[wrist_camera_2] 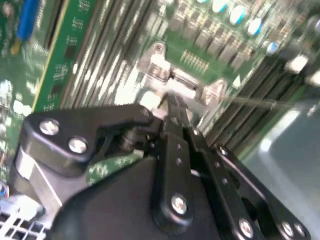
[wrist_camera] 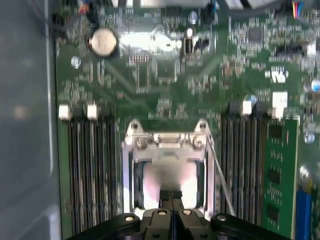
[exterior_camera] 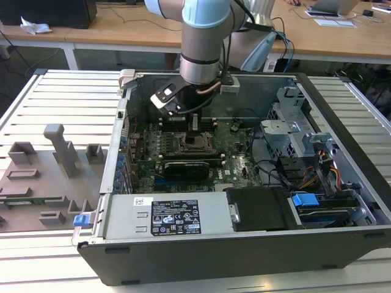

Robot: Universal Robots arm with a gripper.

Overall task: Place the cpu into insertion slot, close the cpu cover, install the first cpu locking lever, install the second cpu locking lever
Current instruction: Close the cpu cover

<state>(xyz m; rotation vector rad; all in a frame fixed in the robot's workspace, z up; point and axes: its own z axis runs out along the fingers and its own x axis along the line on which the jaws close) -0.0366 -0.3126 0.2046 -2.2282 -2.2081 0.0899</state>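
Note:
In the exterior view my gripper (exterior_camera: 194, 127) hangs inside the open computer case, just above the insertion slot (exterior_camera: 197, 145) on the green motherboard. In the first wrist view the cpu (wrist_camera: 170, 175) lies in the slot, its silvery top showing through the window of the cpu cover (wrist_camera: 170, 142), which lies flat over it. My gripper (wrist_camera: 171, 199) is shut, fingertips together over the cover's near edge with nothing between them. A thin locking lever (wrist_camera: 220, 175) runs slantwise along one side of the socket. The second wrist view shows the shut fingertips (wrist_camera_2: 175, 112) by the socket's hinge (wrist_camera_2: 175, 75).
Black memory slots (wrist_camera: 92, 170) flank the socket on both sides, and a green memory module (wrist_camera: 276, 170) stands beside one set. A power supply (exterior_camera: 168, 215) and drive cages (exterior_camera: 305, 152) fill the case's front and the exterior view's right. A grey fixture tray (exterior_camera: 49, 177) lies outside the case.

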